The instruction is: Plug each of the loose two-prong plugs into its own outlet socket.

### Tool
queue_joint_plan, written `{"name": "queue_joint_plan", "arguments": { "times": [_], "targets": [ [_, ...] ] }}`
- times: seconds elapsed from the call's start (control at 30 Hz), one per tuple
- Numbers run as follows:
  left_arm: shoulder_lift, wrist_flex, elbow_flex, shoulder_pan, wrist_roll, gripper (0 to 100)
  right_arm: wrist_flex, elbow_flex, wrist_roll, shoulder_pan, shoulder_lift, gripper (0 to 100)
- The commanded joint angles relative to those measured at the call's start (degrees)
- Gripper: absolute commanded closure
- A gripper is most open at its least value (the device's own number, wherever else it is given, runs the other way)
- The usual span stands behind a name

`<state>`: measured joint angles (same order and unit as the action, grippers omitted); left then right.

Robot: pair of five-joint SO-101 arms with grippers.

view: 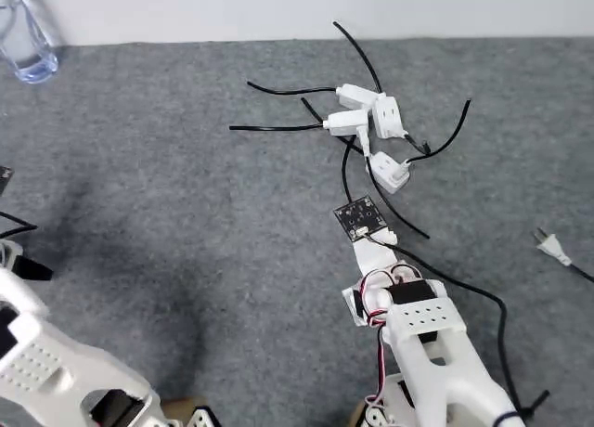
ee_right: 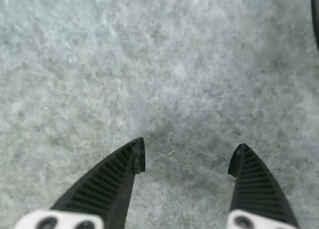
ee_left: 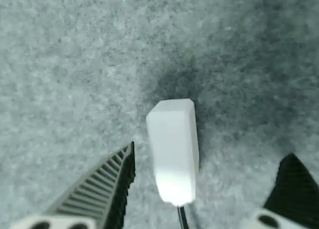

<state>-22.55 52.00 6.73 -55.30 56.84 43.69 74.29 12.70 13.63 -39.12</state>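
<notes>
A white block [ee_left: 172, 149] with a black cord leaving its near end lies on the grey carpet, between the fingers of my left gripper [ee_left: 211, 154]. That gripper is open and its fingers do not touch the block. My right gripper [ee_right: 189, 159] hangs open over bare carpet with nothing in it. In the high view, the right arm [view: 422, 325] ends just short of a cluster of white plugs and sockets [view: 371, 121] with black cords. One white piece [view: 390, 172] lies closest to it. A loose two-prong plug [view: 554, 248] lies at the right edge.
A clear bottle [view: 23, 37] stands at the back left corner. A black cable [view: 483, 297] runs beside the right arm. The left arm's white body [view: 37, 362] fills the front left. Wide grey carpet [view: 186, 186] lies between the arms.
</notes>
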Motion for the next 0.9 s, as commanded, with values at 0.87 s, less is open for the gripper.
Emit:
{"name": "queue_joint_plan", "arguments": {
  "times": [0.87],
  "targets": [
    [-0.79, 4.75, -1.45, 1.93, 0.26, 83, -0.84, -0.53, 0.62, 0.22, -0.57, 74.2]
  ]
}}
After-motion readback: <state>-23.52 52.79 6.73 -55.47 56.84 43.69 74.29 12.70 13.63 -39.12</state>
